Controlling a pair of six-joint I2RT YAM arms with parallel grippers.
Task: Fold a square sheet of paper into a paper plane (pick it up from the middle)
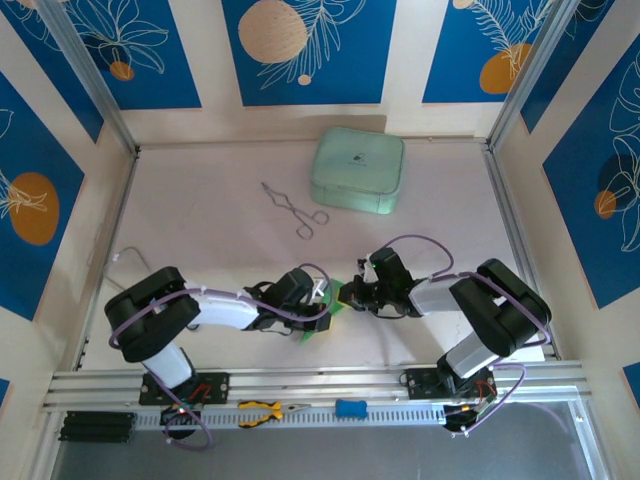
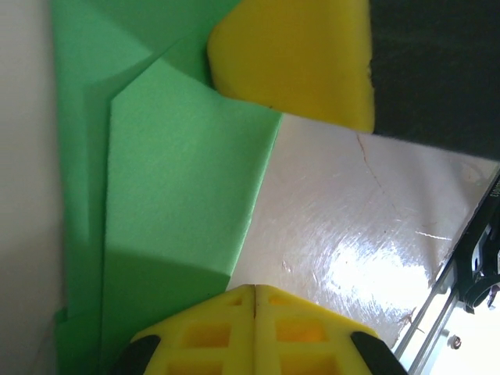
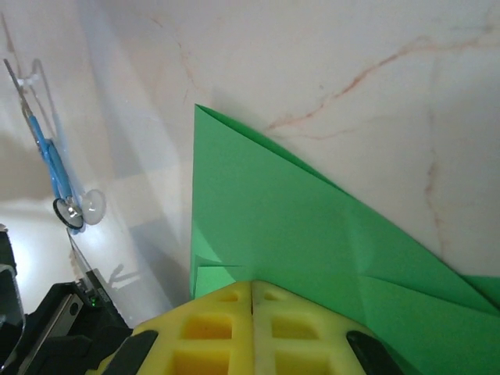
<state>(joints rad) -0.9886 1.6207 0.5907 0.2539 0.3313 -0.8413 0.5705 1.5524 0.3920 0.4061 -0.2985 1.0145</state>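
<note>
Hiding partly under both tools, folded bright green paper sheet (image 3: 273,211) (edges cropped); left tool (image 2: 254,301), right tool (image 3: 251,293) clenched, arms bent inward over desk (image 1: 200,220).

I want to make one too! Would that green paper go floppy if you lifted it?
Probably floppy: the green paper looks thin and lies flat on the table. Likely very light, being so thin. Its folded layers may stiffen it a little.
</note>
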